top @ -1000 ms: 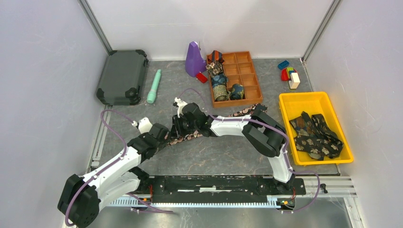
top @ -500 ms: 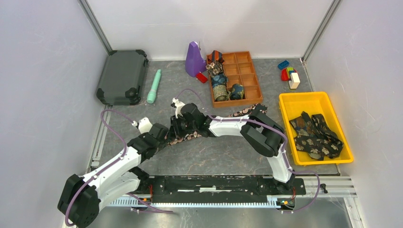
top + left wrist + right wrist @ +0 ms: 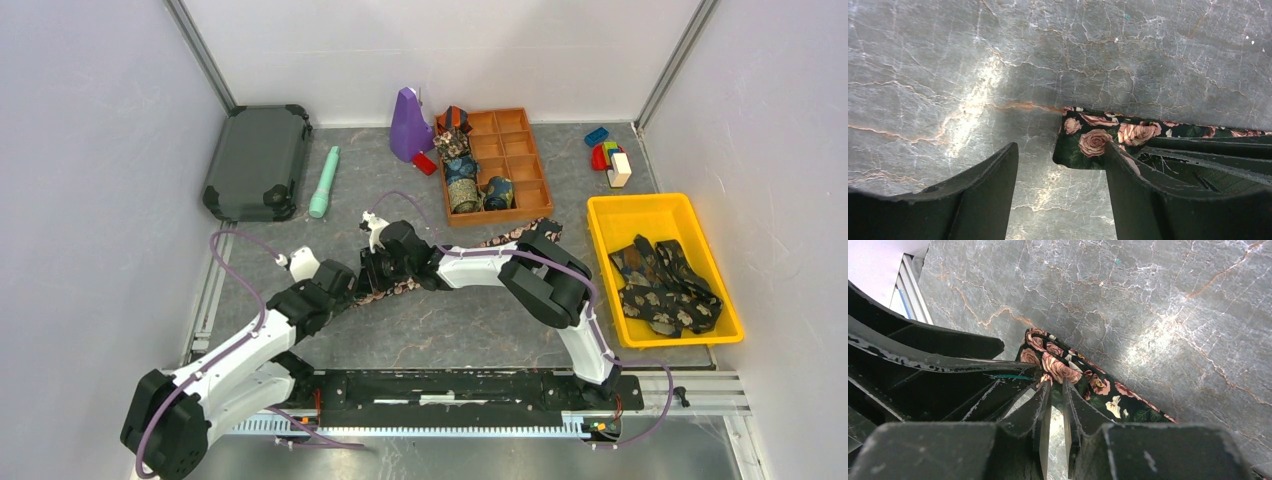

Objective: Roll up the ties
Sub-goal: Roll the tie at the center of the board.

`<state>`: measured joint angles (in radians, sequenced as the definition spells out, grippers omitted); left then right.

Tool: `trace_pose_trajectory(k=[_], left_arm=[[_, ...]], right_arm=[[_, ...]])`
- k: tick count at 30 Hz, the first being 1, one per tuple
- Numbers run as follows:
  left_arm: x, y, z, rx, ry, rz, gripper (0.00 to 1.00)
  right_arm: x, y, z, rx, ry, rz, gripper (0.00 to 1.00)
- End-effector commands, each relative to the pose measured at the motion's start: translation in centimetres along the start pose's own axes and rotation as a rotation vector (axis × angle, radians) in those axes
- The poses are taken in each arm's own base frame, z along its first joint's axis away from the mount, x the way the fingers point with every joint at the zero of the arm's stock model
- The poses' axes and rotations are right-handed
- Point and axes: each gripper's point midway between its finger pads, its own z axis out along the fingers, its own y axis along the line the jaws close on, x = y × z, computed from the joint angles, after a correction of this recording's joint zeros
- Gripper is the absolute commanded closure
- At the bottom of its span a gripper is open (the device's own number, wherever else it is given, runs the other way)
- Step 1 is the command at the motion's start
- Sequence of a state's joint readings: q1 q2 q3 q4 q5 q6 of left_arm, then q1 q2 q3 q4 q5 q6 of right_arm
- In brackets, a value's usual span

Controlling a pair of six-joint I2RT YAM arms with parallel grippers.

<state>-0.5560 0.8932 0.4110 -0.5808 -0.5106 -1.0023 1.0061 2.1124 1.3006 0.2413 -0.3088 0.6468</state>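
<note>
The flat tie (image 3: 1092, 142), dark with pink roses, lies on the marble table (image 3: 450, 330) as a long strip. It runs slantwise from left of centre, up and to the right, towards the near right corner of the wooden tray (image 3: 528, 165). Its left end is blunt with a dark, rounded edge, and its long far edge lies straight against the stone.

The right gripper (image 3: 1055, 390) is pressed nearly closed with only a slit between its fingers, and it nips the tie's fabric just inside that left end. The left gripper (image 3: 1060, 160) is spread wide and holds nothing. One of its fingers (image 3: 1143, 190) overlaps the near corner of the tie's end. The other stands over bare stone to the left, with the end's edge between the two. The two grippers crowd each other at this spot.

Open table lies to the left of the tie's end, out to the table's left edge, and on the near side as far as the mounting rail (image 3: 460, 388).

Farther off, rolled ties (image 3: 463, 195) sit in the left compartments of the tray. Loose ties (image 3: 665, 290) are heaped in the yellow bin (image 3: 660, 205) at the right. A dark case (image 3: 257, 160), a mint-green tube (image 3: 324, 182) and a purple object (image 3: 408, 125) stand along the far side, with toy blocks (image 3: 608, 157) at the far right.
</note>
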Motion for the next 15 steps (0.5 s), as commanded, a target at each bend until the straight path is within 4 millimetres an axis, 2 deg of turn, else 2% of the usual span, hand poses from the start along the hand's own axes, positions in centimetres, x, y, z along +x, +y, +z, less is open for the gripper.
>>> trace_pose_trajectory(k=[1,10,15], left_arm=[[-2.2,-0.1,-0.7,-0.006,-0.072,0.010,0.30],[-2.3,-1.3,-0.8,0.114,-0.101,-0.066,0.34],[-1.5,-1.1,-0.3,0.149,-0.079,-0.103,0.39]], right_arm=[[-0.2,-0.1,0.3,-0.002,-0.017,-0.027,0.80],[0.6,-0.9,0.2,0.004,-0.007,-0.021,0.82],[0.9,-1.5,0.1,0.008,-0.003,-0.014,0.83]])
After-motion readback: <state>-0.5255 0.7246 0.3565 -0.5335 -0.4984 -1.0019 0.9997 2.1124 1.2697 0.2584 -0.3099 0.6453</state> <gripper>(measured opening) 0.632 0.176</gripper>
